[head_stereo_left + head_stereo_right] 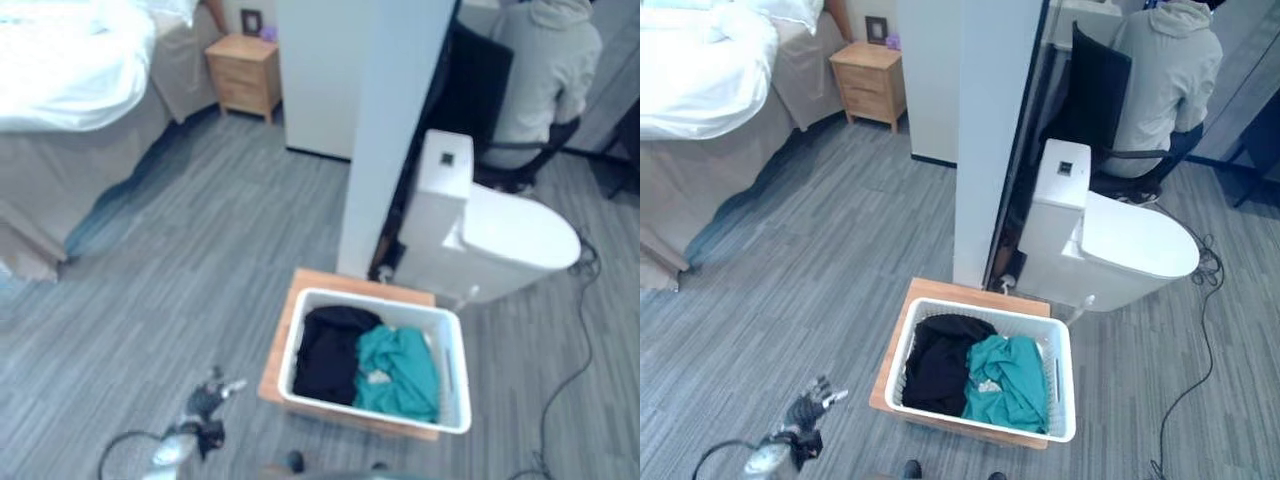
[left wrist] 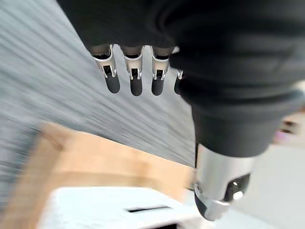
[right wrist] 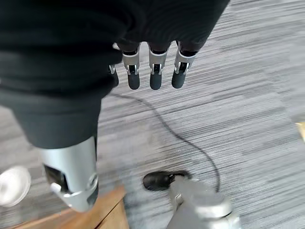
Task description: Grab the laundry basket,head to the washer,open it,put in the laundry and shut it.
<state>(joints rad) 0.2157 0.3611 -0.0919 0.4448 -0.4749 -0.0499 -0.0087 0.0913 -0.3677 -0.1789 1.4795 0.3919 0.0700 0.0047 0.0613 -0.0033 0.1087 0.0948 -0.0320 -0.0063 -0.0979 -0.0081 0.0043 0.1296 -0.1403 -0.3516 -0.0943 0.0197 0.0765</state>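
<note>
White plastic is what I am after — the laundry basket [image 1: 1055, 385] sits on a low wooden platform [image 1: 970, 293] on the grey floor [image 1: 810, 270], just in front of me, with a black garment [image 1: 938, 362] on its left half and a teal garment [image 1: 1008, 380] on its right. My left hand [image 1: 812, 398] hangs low to the left of the platform, apart from the basket, fingers [image 2: 136, 81] relaxed and straight, holding nothing. From its wrist I see the platform edge and the basket's near wall with a slot handle [image 2: 147, 208] in it; that slot is what I judge I should hook. My right hand [image 3: 71, 176] hangs over bare floor, fingers [image 3: 153, 71] also loose and empty. To lift well, I think both hands should come in level at opposite walls and close under the rim together — one side first would tip the clothes out. Beyond the basket stands a white pillar [image 1: 995, 140], then a white appliance [image 1: 1120, 250], and a seated person [image 1: 1165, 80] at the far right.
</note>
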